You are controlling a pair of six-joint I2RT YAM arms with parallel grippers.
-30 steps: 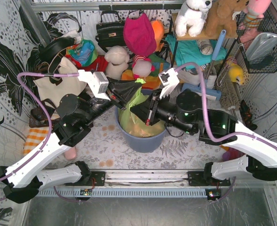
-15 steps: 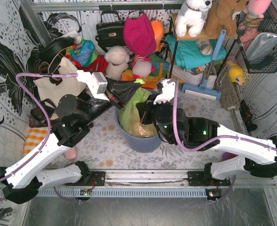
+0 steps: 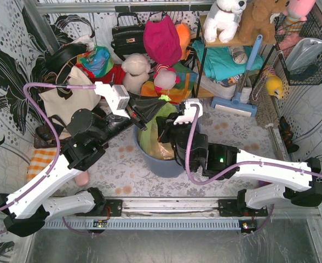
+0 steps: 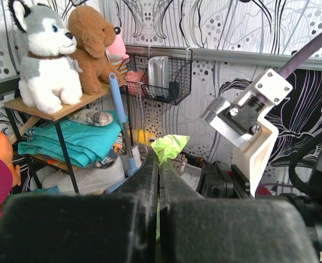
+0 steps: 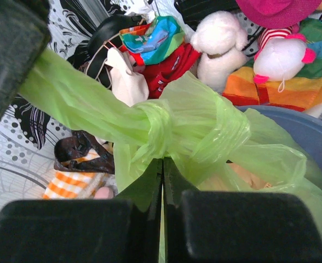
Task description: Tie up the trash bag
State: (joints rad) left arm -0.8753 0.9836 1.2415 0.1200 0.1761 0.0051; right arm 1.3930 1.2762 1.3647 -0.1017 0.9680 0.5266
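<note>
On the left, the left gripper (image 3: 151, 106) has its fingers pressed tight together on a twisted tail (image 4: 169, 147) of the trash bag (image 3: 150, 139). A bright green tip of that tail pokes out past the fingertips. The bag itself sits in the blue bin (image 3: 169, 164) in the middle of the floor, between the two arms, with brownish paper showing through its thin film.

Just right of that, the right gripper (image 3: 165, 127) is down over the mouth of the bag. It is also clamped shut, and seems to have a fold of green plastic caught between its fingers, right under a knot (image 5: 160, 125) that is still being wrapped and looks loose.

To me this is the wrapping stage: the right gripper is still swinging round the tail to make the loop. The next move would be for the right gripper to keep turning round close to the left one, which then opens. It should be gentle enough that the film stretches without tearing and the bag isn't dragged out of the bin.
</note>
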